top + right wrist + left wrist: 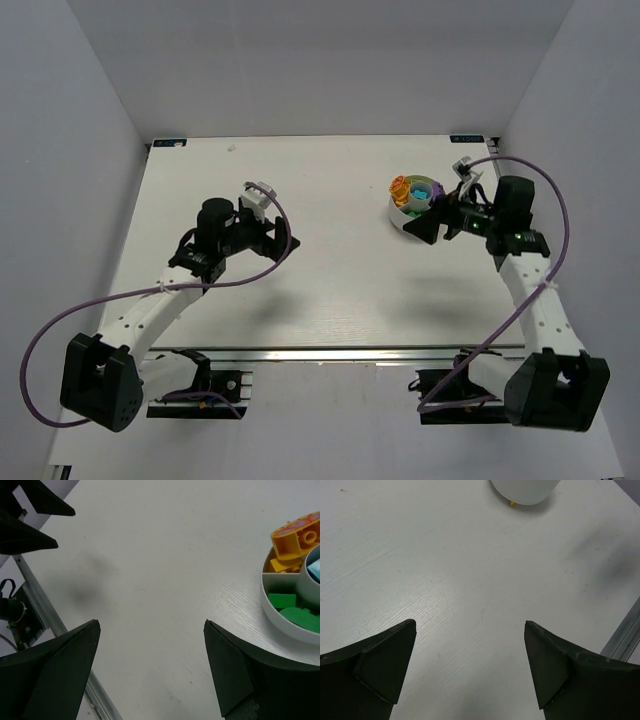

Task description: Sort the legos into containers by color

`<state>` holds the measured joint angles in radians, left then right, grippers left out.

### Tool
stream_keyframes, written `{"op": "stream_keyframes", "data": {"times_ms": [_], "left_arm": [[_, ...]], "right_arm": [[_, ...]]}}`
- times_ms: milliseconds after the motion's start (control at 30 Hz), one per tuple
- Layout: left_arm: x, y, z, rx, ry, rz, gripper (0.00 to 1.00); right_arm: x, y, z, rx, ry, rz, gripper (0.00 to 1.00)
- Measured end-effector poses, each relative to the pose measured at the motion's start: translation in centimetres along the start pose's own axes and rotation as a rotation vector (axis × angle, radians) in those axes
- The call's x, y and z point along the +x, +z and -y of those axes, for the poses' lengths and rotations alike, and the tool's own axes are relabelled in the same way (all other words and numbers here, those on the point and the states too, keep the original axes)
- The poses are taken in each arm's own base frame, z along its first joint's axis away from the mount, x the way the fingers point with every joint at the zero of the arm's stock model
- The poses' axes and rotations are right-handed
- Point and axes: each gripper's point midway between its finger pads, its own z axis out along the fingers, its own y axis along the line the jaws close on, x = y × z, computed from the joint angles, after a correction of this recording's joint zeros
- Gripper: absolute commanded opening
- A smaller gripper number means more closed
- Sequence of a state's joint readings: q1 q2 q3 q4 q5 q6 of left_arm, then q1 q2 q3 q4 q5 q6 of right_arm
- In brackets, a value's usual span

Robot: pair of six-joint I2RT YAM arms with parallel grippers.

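Observation:
The round white bowl [399,217] stands at the back right of the table and holds the legos: orange [400,187], green [414,189], cyan [423,196] and purple [441,192]. In the right wrist view the bowl's wall [281,624] is at the right edge, with an orange brick [295,537], green bricks [282,600] and a cyan one [315,570] in separate compartments. My right gripper [421,231] [151,622] is open and empty just in front of the bowl. My left gripper [289,240] [470,624] is open and empty over bare table, far left of the bowl [525,490].
A small yellow speck [511,503] shows at the foot of the bowl in the left wrist view. The metal rail [330,353] runs along the table's near edge. White walls enclose the table at the back and sides.

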<state>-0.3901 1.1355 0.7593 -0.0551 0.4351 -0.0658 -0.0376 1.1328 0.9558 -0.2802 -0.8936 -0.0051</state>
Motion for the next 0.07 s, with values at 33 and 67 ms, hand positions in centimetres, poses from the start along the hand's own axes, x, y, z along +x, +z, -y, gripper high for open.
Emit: {"op": "stream_keyframes", "data": {"times_ms": [33, 67], "left_arm": [[0.09, -0.11, -0.09, -0.006, 0.006, -0.002, 0.98], [0.06, -0.21, -0.1, -0.009, 0.012, 0.001, 0.98]], "right_arm": [[0.42, -0.14, -0.15, 0.004, -0.003, 0.01, 0.89], [0.81, -0.19, -0.06, 0.014, -0.013, 0.019, 0.9]]}}
